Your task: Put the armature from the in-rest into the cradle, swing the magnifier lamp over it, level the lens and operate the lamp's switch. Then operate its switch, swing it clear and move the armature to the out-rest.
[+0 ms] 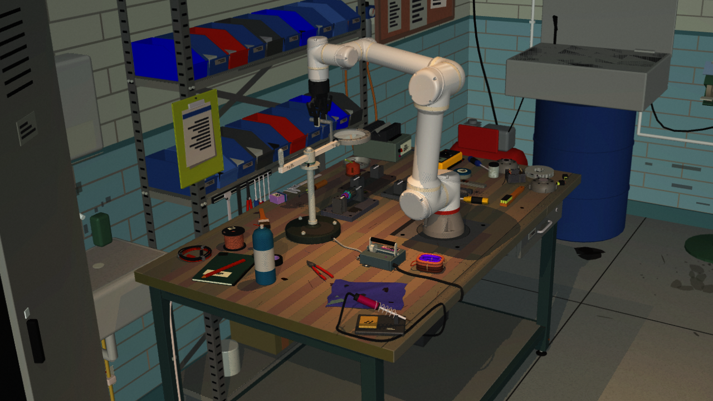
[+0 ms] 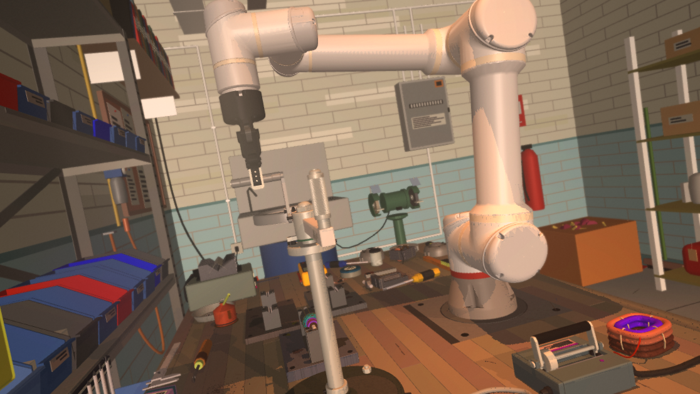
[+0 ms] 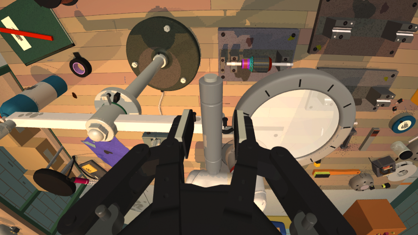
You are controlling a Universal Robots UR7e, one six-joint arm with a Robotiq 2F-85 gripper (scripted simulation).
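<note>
The armature [image 3: 255, 64] lies across the cradle [image 3: 257, 55], on the bench below and beside the magnifier lamp's lens [image 3: 295, 117]. It has a purple commutator and a dark core [image 1: 350, 193]. The lamp stands on a round black base [image 1: 312, 230] with a post [image 2: 323, 304] and a white arm [image 3: 58, 120]. The round lens [image 1: 351, 136] hangs at the arm's far end, off to one side of the cradle. A grey bar handle [image 3: 211, 128] sticks out beside the lens. My gripper [image 3: 211, 128] [image 1: 321, 119] [image 2: 255, 179] straddles this handle from above. It is open and holds nothing.
The shelf rack with blue and red bins [image 1: 259, 124] stands just behind the gripper. Two empty dark rests [image 3: 362, 29] [image 3: 365, 87] lie beyond the cradle. A gas bottle [image 1: 264, 253], notebook [image 1: 223, 268], pliers [image 1: 319, 270] and a soldering iron [image 1: 371, 303] fill the front bench.
</note>
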